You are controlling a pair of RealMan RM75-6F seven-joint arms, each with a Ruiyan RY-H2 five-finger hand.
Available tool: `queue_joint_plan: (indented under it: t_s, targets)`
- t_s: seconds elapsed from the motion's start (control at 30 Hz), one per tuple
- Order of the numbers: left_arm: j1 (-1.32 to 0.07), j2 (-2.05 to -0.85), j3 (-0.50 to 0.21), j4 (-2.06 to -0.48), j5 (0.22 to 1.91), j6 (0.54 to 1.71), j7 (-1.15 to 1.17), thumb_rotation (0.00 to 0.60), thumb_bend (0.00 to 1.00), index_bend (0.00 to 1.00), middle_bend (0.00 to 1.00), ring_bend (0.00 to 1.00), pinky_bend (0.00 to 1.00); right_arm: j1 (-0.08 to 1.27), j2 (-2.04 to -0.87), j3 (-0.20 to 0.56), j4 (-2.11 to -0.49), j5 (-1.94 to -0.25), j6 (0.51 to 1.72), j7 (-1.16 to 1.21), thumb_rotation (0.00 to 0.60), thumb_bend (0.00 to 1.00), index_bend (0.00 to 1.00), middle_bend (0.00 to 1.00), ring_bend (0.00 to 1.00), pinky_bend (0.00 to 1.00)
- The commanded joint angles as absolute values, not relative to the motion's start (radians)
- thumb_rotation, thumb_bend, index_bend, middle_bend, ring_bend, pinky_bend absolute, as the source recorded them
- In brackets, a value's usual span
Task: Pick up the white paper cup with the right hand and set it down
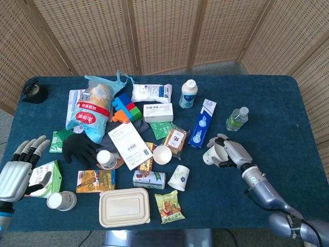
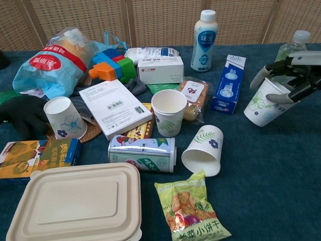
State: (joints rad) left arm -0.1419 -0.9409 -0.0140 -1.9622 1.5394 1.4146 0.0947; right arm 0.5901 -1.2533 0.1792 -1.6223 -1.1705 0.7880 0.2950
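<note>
My right hand (image 2: 293, 75) has its fingers wrapped around the white paper cup (image 2: 263, 102), gripping it near the rim, and from the chest view I judge the cup is off the table (image 1: 288, 108) and tilted: its mouth leans toward one o'clock into my palm while its base swings down toward seven o'clock. In the head view the same hand (image 1: 232, 153) sits at about four o'clock from the table's middle, with the cup (image 1: 211, 155) sticking out of it toward nine o'clock, so the cup's long axis runs roughly sideways away from the hand instead of standing straight up. That tilt is what the set-down turns on: I would need to roll the wrist until the base faces the cloth before lowering. Bare blue cloth lies directly under and at five o'clock of the cup; the blue carton (image 2: 228, 83) stands near at ten o'clock and the green water bottle (image 1: 237, 119) just behind at twelve. My left hand (image 1: 18, 172) is well apart at the table's far left edge, fingers spread, holding nothing.
</note>
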Motion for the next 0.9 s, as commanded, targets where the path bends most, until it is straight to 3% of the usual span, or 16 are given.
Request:
queue_joint_plan:
  t_s: [0.03, 0.3, 0.5, 0.63, 0.73, 0.9]
  targets:
    - [-0.142, -0.94, -0.015, -1.964, 1.54, 1.416, 0.095, 0.6, 0.45, 0.0, 0.05, 0.0, 0.0, 0.569, -1.262, 0.203, -1.522, -1.273, 0.717, 0.574, 0.6, 0.48, 0.3, 0.24, 0.07, 0.46]
    - [-0.143, -0.937, -0.015, -1.974, 1.545, 1.417, 0.104, 0.6, 0.45, 0.0, 0.05, 0.0, 0.0, 0.554, -1.312, 0.167, -1.363, -1.416, 0.742, 0.859, 0.6, 0.46, 0.29, 0.24, 0.07, 0.41]
    - [-0.142, -0.935, -0.013, -1.979, 1.547, 1.417, 0.109, 0.6, 0.45, 0.0, 0.05, 0.0, 0.0, 0.553, -1.329, 0.114, -1.285, -1.48, 0.76, 0.934, 0.6, 0.45, 0.25, 0.21, 0.0, 0.18]
    - [-0.144, -0.936, -0.014, -1.981, 1.55, 1.418, 0.11, 0.6, 0.45, 0.0, 0.05, 0.0, 0.0, 0.556, -1.313, 0.086, -1.28, -1.504, 0.767, 0.931, 0.6, 0.44, 0.12, 0.1, 0.0, 0.01]
    - [-0.145, -0.937, -0.014, -1.981, 1.557, 1.42, 0.11, 0.6, 0.45, 0.0, 0.05, 0.0, 0.0, 0.554, -1.293, 0.081, -1.292, -1.504, 0.786, 0.894, 0.6, 0.44, 0.05, 0.05, 0.0, 0.0]
    - [-0.146, -0.94, -0.013, -1.982, 1.566, 1.421, 0.108, 0.6, 0.45, 0.0, 0.05, 0.0, 0.0, 0.555, -1.247, 0.08, -1.342, -1.476, 0.794, 0.762, 0.6, 0.44, 0.03, 0.03, 0.0, 0.0]
